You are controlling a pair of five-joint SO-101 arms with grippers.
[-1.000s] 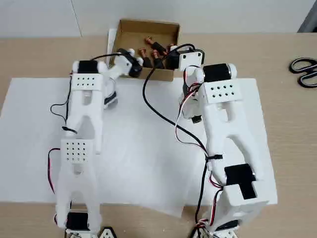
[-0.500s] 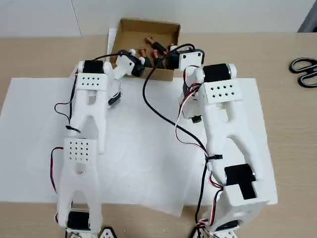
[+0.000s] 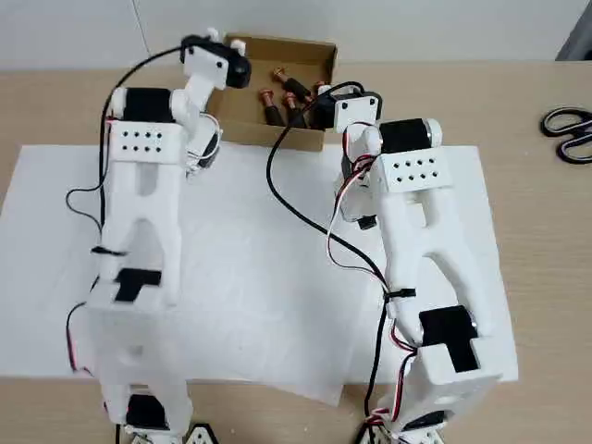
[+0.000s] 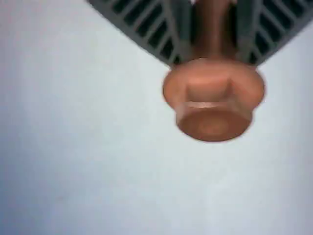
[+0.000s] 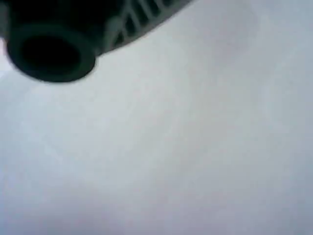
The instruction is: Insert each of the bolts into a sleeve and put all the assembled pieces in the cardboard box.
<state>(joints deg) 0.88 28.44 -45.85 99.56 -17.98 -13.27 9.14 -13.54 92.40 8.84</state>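
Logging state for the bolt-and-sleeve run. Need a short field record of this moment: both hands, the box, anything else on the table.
left hand: shut on a copper bolt, head pointing out, over the sheet by the box's left corner
right hand: shut on a black sleeve, by the box's front-right corner
box: open, several assembled pieces inside
table: white sheet; scissors at the right edge

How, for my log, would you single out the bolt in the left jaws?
Find the cardboard box at the table's far edge; the left gripper hangs by its left corner. Its jaws clamp a copper bolt, shank bare, unlike the black-sleeved ones in the box.
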